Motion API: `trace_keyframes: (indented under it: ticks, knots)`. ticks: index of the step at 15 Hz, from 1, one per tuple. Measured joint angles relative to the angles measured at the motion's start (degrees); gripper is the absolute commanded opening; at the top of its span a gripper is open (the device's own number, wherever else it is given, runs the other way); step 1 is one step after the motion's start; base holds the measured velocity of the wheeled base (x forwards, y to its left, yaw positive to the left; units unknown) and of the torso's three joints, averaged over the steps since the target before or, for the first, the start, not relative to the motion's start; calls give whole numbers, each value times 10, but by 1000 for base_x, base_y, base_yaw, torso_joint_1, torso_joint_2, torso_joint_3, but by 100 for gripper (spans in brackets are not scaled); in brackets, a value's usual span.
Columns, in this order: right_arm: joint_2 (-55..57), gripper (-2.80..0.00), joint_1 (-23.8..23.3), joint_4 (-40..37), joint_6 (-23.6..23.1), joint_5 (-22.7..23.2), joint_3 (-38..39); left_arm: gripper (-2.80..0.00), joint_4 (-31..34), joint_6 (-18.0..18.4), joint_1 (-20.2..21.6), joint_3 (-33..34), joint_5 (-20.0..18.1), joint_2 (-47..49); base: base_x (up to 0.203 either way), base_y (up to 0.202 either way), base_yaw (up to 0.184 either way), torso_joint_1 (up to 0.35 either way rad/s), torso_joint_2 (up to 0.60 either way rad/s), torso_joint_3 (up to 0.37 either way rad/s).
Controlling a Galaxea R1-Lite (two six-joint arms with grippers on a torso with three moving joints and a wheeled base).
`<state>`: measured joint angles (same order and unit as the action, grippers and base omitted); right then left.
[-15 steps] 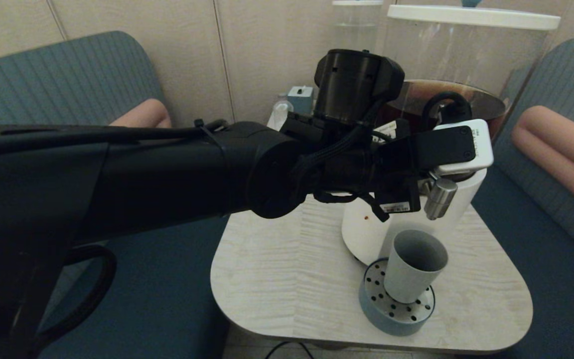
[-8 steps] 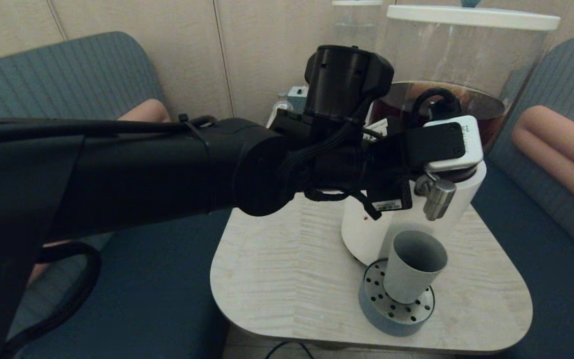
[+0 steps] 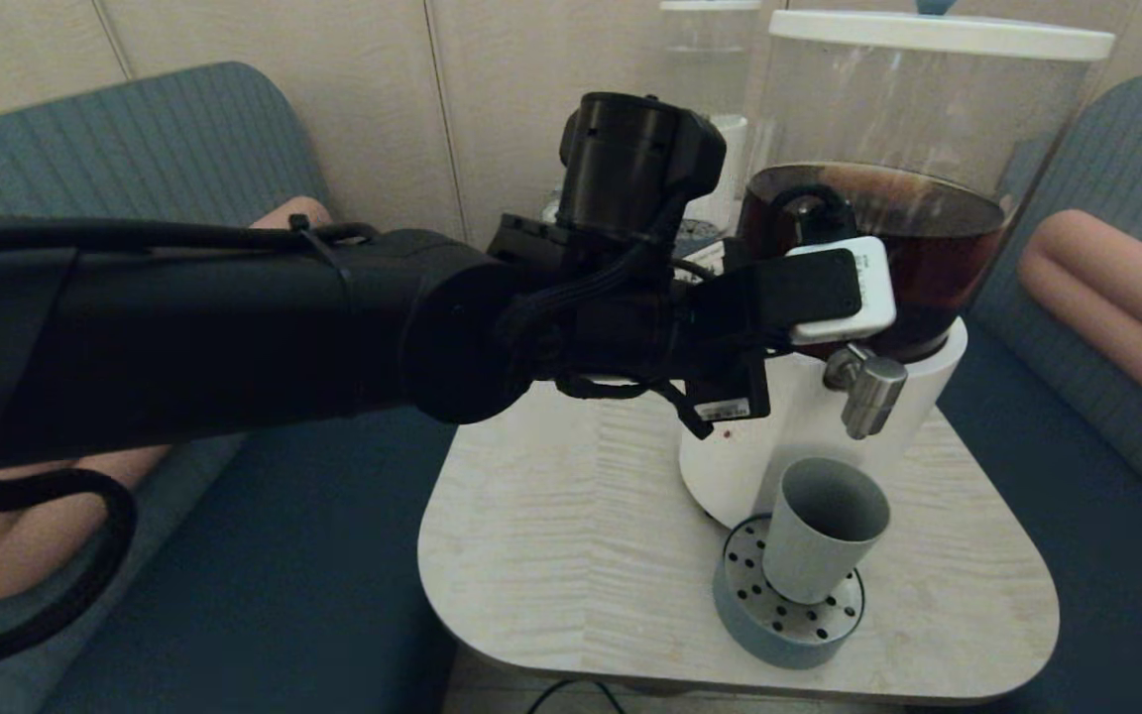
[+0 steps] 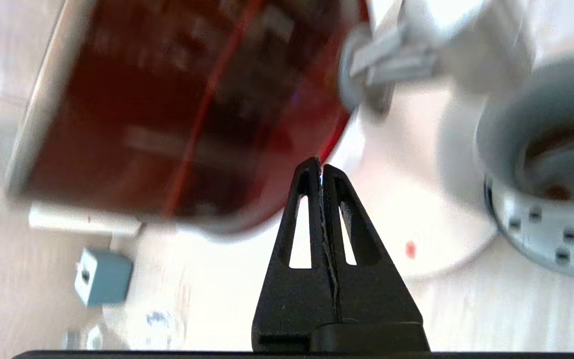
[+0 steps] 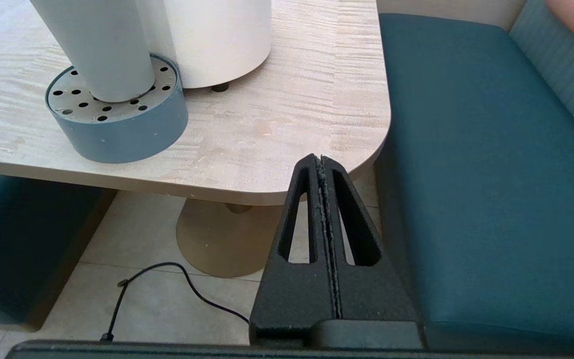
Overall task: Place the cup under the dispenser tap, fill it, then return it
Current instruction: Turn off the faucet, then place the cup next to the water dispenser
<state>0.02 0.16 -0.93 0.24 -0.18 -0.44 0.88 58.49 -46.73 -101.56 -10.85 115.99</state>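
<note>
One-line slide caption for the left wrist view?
Shut left claw hangs before the dark-liquid dispenser; cup sits under the tap.

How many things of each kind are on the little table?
Dispensers: 2, the big one with brown liquid and a smaller clear one behind it.
Cups: 1, the grey-green cup.
Drip trays: 2, the round blue tray under the cup and another at the smaller dispenser.
Small blue boxes: 1.
Total: 6.

Matt cup [image 3: 824, 531], brushed-metal tap [image 3: 868, 395], pale wood-grain table [image 3: 571, 555].
</note>
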Motion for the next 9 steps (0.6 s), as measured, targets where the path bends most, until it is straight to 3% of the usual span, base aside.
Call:
trace_keyframes:
  ticks: [4,7,9]
  knots:
    - [0,-280,0,0,0,0,0,-280,3,-22,30,64,-3,-53,0,0,0,0,0,0]
    - [0,-280,0,0,0,0,0,-280,38,-100,62,122,-6,-138,0,0,0,0,0,0]
    - [0,-280,0,0,0,0,0,-280,100,-180,76,152,-17,-217,0,0,0,0,0,0]
